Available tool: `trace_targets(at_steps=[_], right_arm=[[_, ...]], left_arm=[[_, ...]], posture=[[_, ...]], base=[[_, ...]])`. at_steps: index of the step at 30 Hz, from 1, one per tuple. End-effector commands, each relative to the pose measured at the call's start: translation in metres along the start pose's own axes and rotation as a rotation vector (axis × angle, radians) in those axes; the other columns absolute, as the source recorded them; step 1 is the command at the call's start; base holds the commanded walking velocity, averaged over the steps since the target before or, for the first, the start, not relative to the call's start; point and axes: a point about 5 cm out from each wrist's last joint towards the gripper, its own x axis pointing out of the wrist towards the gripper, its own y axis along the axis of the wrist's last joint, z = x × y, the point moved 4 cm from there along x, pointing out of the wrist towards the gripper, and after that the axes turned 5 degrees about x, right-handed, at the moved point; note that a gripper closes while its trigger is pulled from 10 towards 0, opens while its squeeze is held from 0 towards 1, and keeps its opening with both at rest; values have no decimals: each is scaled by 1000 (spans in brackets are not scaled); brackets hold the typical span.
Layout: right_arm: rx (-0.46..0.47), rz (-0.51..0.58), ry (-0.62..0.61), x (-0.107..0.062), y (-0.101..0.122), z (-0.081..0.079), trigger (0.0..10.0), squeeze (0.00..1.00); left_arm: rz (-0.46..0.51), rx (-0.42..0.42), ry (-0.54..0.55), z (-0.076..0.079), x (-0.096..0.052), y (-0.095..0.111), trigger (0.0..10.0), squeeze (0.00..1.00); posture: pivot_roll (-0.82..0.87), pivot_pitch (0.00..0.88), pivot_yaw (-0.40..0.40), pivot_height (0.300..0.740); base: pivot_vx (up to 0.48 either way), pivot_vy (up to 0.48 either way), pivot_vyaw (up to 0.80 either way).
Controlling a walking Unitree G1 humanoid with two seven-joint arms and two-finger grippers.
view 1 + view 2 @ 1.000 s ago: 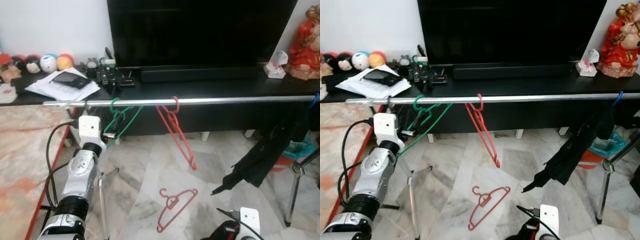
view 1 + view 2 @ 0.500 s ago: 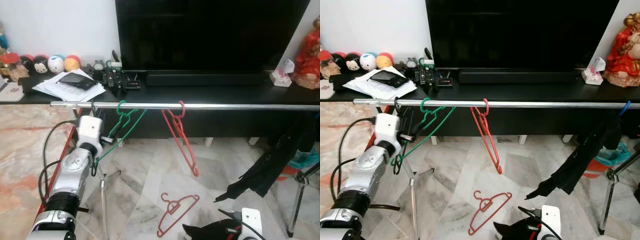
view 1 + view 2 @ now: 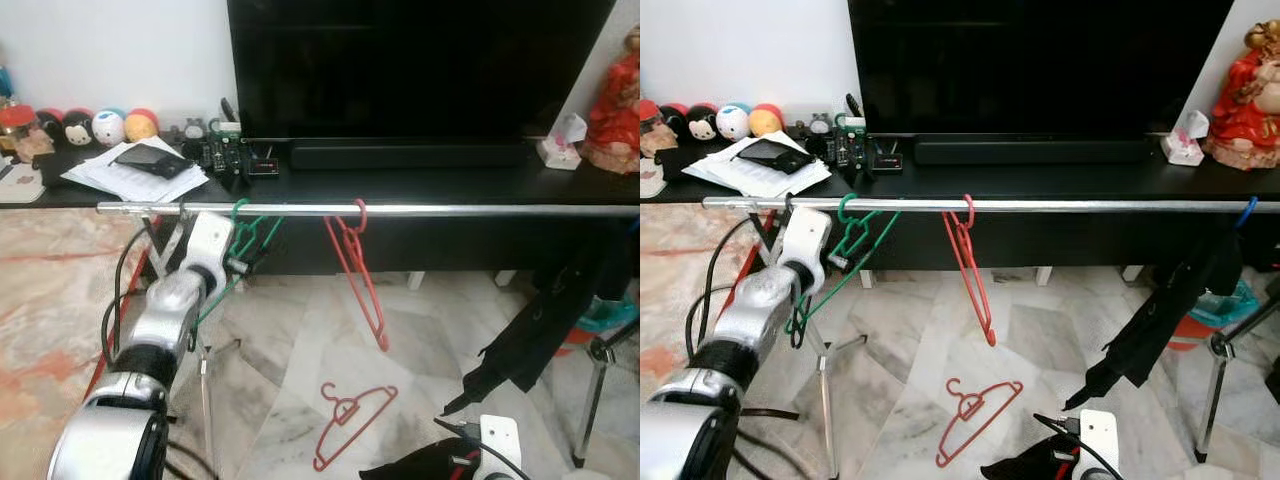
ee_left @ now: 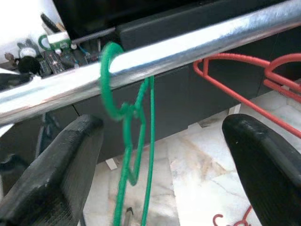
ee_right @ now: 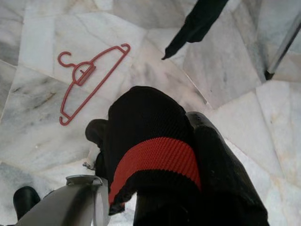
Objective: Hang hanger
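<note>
I see a long silver rail running across in front of a black TV stand. My green hanger has its hook over the rail, near the rail's left end. My left gripper is just under the rail, right by that hook. Its two black fingers are spread wide apart, one on each side of the green hanger, and I cannot see them touching it. The green hanger hangs down between them.

A red hanger hangs from the rail too, a bit to the right of the green one. Another red hanger lies flat on the marble floor, below the rail. A black cloth hangs from the right part of the rail.

My right gripper is low down, well below the rail, but well above the floor. It is squeezed onto a black sock with a red stripe.
</note>
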Motion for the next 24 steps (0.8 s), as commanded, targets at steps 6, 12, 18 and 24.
trace_targets(at_steps=[6, 12, 18, 24], right_arm=[[0, 5, 2, 1, 3, 1, 10000, 0], [-1, 6, 4, 1, 4, 0, 10000, 0], [-2, 4, 3, 1, 3, 1, 10000, 0], [-4, 5, 3, 1, 4, 1, 10000, 0]], left_arm=[[-64, -11, 14, 5, 10, -1, 10000, 0], [-106, 5, 69, -1, 12, -1, 10000, 0], [-137, 10, 114, -3, 13, -3, 10000, 0], [-189, -15, 197, -10, 12, -11, 10000, 0]], posture=[[-141, 0, -18, 740], [-144, 0, -17, 740], [-146, 0, -11, 740], [-149, 0, -12, 740]], base=[[0, 0, 0], [0, 0, 0], [0, 0, 0], [0, 0, 0]])
